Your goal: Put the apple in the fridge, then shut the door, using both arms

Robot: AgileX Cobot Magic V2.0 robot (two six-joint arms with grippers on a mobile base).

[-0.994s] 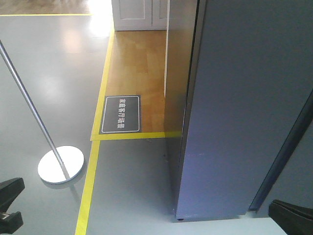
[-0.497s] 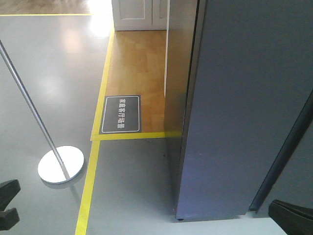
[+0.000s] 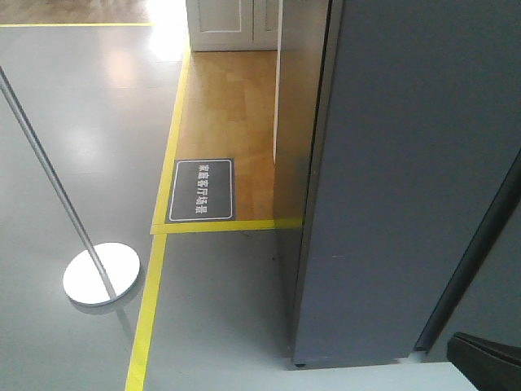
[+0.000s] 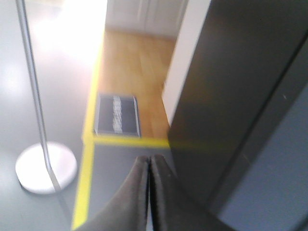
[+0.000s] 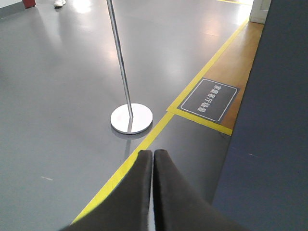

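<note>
The fridge (image 3: 407, 163) fills the right of the front view as a tall dark grey-blue face, with a dark slanted seam (image 3: 472, 252) near its right edge. None of its white inside shows, and I cannot tell the door from the body. The apple is out of view. My left gripper (image 4: 148, 160) is shut and empty, hanging over the grey floor left of the fridge (image 4: 250, 96). My right gripper (image 5: 153, 153) is also shut and empty, beside the fridge (image 5: 269, 120). A black part of my right arm (image 3: 484, 362) sits in the bottom right corner.
A slim metal pole with a round white base (image 3: 101, 274) stands on the grey floor at left. Yellow tape (image 3: 151, 301) borders a wooden floor patch (image 3: 236, 106) with a dark sign plate (image 3: 201, 190). White cabinet doors (image 3: 232, 24) are at the back.
The black left gripper end at the bottom left of the front view has moved out of that view. The right arm and the fridge have not moved.
</note>
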